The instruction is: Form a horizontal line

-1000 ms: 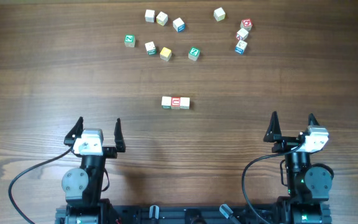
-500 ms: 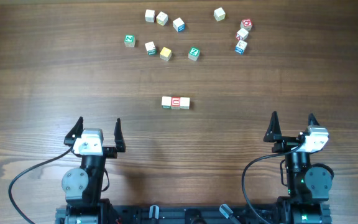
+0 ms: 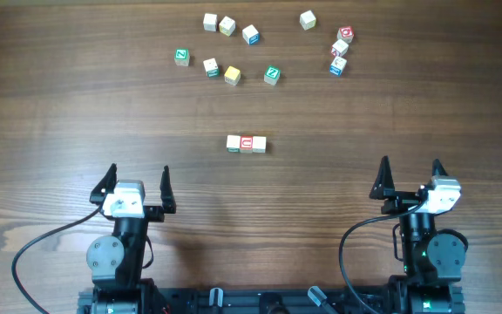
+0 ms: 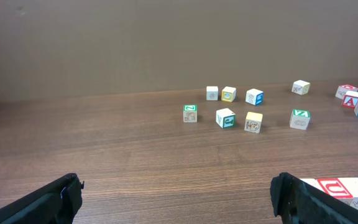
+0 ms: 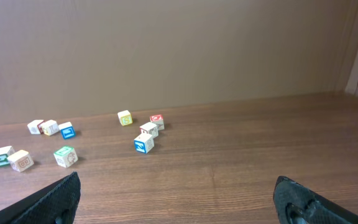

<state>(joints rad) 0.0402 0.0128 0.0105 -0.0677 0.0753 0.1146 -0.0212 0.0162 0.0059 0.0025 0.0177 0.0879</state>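
The horizontal line (image 3: 246,144) lies at the table's middle: three touching cubes, pale with green on the left, red-faced in the middle, pale white on the right. Its right part shows in the left wrist view (image 4: 339,186), partly behind the right finger. My left gripper (image 3: 135,182) is open and empty near the front left, well short of the row. My right gripper (image 3: 410,179) is open and empty near the front right. Both also show in their wrist views, the left gripper (image 4: 176,202) and the right gripper (image 5: 179,202), with nothing between the jaws.
Several loose cubes lie scattered at the back: a green-faced cube (image 3: 181,57), a yellow cube (image 3: 232,76), a blue-faced cube (image 3: 250,34), a pale cube (image 3: 308,19) and a red-faced cube (image 3: 345,35) above two more. A brown wall stands behind the table.
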